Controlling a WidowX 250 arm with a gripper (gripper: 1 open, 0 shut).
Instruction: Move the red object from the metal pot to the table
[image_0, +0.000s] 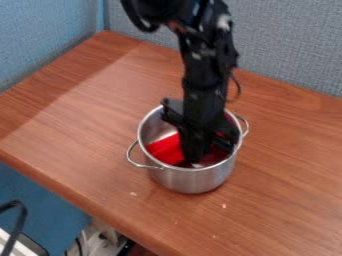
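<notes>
The metal pot (187, 178) stands on the table (80, 90) near its front edge, with a loop handle on its left side. Inside it lies the red object (166, 148), of which only the left part shows. My black gripper (198, 152) points straight down into the pot. Its fingers are drawn together, shut just right of the visible red part. The fingertips show inside the pot; the rest of the block is hidden by the arm and the pot's wall.
The wooden tabletop stretches left and back from the pot. Its rounded front edge (94, 190) runs close below the pot. A blue wall (40, 40) rises behind on the left. A dark cable (14, 215) hangs below the table at the lower left.
</notes>
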